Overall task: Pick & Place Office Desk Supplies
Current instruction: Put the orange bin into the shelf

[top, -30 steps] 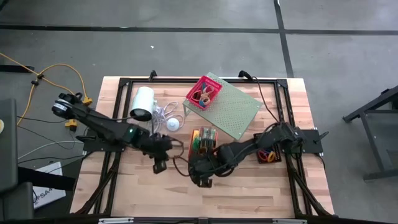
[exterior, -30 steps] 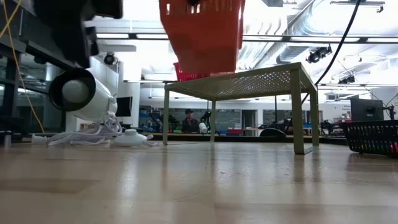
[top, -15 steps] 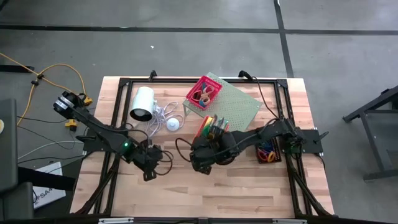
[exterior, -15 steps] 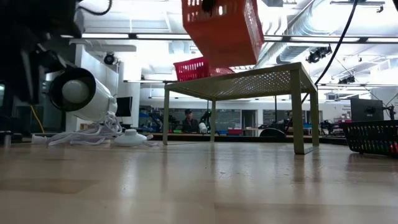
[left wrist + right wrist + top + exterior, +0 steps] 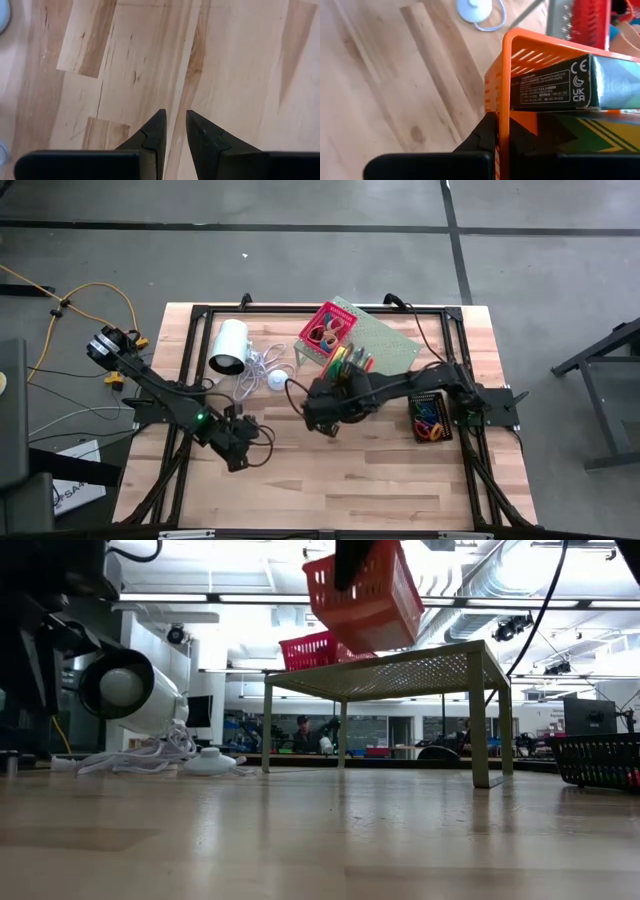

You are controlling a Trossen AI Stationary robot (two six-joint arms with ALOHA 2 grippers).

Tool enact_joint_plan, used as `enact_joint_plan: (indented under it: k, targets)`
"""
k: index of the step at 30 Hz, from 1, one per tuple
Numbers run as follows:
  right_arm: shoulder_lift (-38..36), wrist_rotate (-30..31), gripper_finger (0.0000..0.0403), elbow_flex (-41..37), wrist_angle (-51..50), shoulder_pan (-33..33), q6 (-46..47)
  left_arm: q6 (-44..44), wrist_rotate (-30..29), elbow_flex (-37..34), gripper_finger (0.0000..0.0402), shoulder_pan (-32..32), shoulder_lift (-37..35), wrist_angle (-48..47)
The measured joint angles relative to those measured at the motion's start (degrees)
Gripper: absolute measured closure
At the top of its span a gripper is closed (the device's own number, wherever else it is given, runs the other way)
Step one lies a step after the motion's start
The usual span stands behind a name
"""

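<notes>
While your right gripper (image 5: 501,131) is clamped on the rim of the orange-red basket (image 5: 540,75), that basket hangs in the air, tilted, with a dark-ended box (image 5: 555,85) and other supplies lying inside it. In the low view you see the orange-red basket (image 5: 365,590) above and just in front of the near edge of the green perforated shelf (image 5: 400,670), not resting on it. Seen from above, the load lies just beside the shelf (image 5: 385,335), on the side toward the pink basket (image 5: 327,330) that already sits on the shelf's top. So your coming move, as I judge it, turns on this: the shelf top lies beyond the basket, away from the gripper, and the free space is beside the pink basket. The right arm is the nearer one by far.

Your left gripper (image 5: 173,131) hovers over bare wood (image 5: 235,65) well apart from the shelf, its fingers a narrow gap apart with nothing between them.

The black basket (image 5: 428,418) stands on the table by the right arm's base.

Hard to make out: the right arm covers most of the carried basket from above, so you cannot tell how much it overlaps the shelf edge. Its contents show only in part. The white cylinder (image 5: 229,347) and its cord lie clear of the path.
</notes>
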Motion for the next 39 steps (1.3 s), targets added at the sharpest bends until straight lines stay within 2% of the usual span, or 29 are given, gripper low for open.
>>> enact_joint_plan:
  k: [5, 11, 23, 32, 39]
  targets:
    - [0.0, -0.2, 0.04, 0.0, -1.9, -2.0, -0.4, 0.0, -0.2, 0.0, 0.0332, -0.8, 0.0, 0.0]
    - [0.0, -1.3, 0.04, 0.0, -2.1, -3.4, -5.5, 0.0, -1.5, 0.0, 0.0332, -2.0, 0.0, -0.1]
    - [-1.7, 0.4, 0.04, -0.2, -2.0, -5.3, -2.0, -0.9, -1.5, 0.0, 0.0332, -2.6, 0.0, 0.0]
    - [-2.8, 0.5, 0.04, -7.6, -2.1, -5.7, -2.1, -1.0, -1.4, 0.0, 0.0332, -2.5, 0.0, 0.0]
    - [-11.0, 1.6, 0.04, -17.5, -1.0, -5.7, 1.2, -1.1, -1.4, 0.0, 0.0332, -2.5, 0.0, 0.0]
